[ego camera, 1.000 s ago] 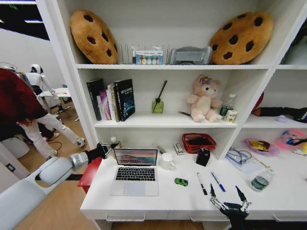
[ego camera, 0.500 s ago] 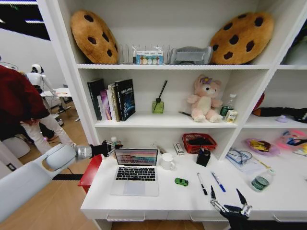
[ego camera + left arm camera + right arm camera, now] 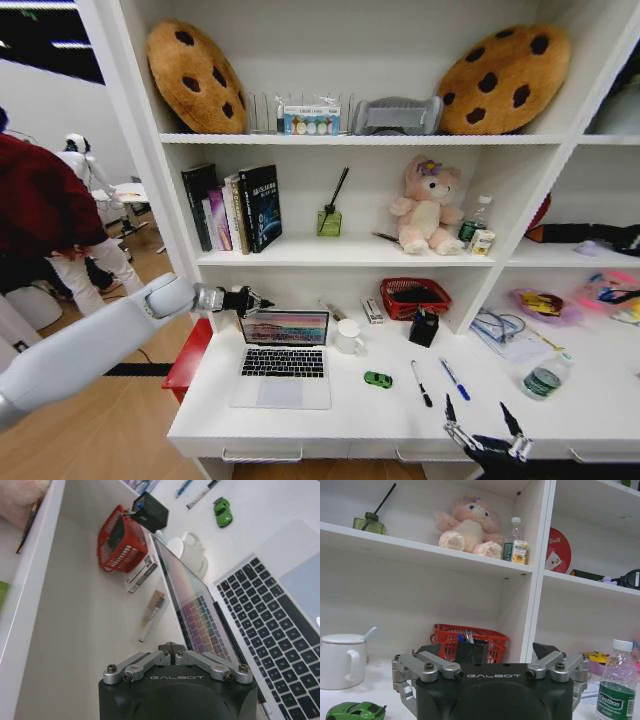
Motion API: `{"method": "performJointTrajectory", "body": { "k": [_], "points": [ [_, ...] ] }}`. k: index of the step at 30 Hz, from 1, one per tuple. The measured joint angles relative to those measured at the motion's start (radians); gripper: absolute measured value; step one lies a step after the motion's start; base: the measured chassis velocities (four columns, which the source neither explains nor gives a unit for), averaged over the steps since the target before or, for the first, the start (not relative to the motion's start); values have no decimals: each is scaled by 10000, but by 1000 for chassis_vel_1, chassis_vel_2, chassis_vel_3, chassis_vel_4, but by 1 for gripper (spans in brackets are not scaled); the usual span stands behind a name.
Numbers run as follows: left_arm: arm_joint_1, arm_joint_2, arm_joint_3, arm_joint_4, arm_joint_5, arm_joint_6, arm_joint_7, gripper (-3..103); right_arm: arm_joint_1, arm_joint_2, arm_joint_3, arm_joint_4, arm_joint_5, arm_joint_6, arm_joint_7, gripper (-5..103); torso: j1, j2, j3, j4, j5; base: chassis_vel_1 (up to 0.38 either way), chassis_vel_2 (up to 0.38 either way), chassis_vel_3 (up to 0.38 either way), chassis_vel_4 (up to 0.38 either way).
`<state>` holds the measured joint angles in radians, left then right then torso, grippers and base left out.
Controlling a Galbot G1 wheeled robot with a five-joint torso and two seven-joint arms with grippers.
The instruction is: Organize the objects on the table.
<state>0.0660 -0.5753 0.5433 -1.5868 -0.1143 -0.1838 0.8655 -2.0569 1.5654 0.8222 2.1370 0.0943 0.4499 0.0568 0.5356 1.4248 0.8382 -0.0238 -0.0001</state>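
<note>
**Laptop open on the worktop, left end effector at its screen edge**

Laptop (image 3: pixel 283 357) is our landmark: a slim silver-white slab, matte metal, black keys, lid raised with a colourful screen lit. It sits on the smooth white worktop (image 3: pixel 330 418), toward its left end.

Right of the laptop lies a small glossy green toy car (image 3: pixel 377 379). Farther right we see a black pen (image 3: pixel 421 383) and a blue pen (image 3: pixel 454 379), both thin cylinders with white barrels, side by side and slightly apart. Behind the laptop's right corner stands a white ceramic mug (image 3: pixel 349 336), and beyond that a red mesh basket (image 3: pixel 414 297) with a black cube-shaped holder (image 3: pixel 423 328) in front. A clear plastic bottle (image 3: pixel 545 377) with a green label stands well right of the pens.

Our left arm reaches in level from the left, its grey shell leading to the left end effector (image 3: pixel 250 300), which hovers just above the laptop lid's upper left corner; its fingers are clenched together to a point.

Our right end effector (image 3: pixel 487 439) sits low at the worktop's front edge, right of the laptop and just before the pens, fingers released and spread wide, pointing up.
</note>
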Motion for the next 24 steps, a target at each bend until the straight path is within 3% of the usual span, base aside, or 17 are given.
{"method": "performJointTrajectory", "body": {
  "k": [5,12,20,22,23,24],
  "points": [
    [-331,100,187,-196,93,-319,1149,0,57,-1,44,-26,81,-38,20,100,-1,0,0,3,-3,0,0,0,0],
    [-144,621,208,-1300,162,-209,1725,0,108,-14,36,13,220,-223,35,100,-2,1,-1,1,-1,0,0,0,0],
    [1782,1530,-716,-2645,386,-264,1828,0,169,-24,-6,135,241,-398,51,100,-2,1,-1,0,0,0,0,0,0],
    [3016,1789,-1623,-2825,652,-359,1835,0,157,-14,-16,138,249,-403,65,100,-2,1,-1,0,2,0,0,0,0],
    [3016,1789,-1623,-2825,652,-359,1835,0,157,-14,-16,138,249,-403,65,100,-2,1,-1,0,2,0,0,0,0],
    [4021,1924,-2334,-2949,849,-450,1812,0,138,-10,-18,138,269,-404,82,100,-2,1,-1,0,0,0,0,0,0]
  ]
}}
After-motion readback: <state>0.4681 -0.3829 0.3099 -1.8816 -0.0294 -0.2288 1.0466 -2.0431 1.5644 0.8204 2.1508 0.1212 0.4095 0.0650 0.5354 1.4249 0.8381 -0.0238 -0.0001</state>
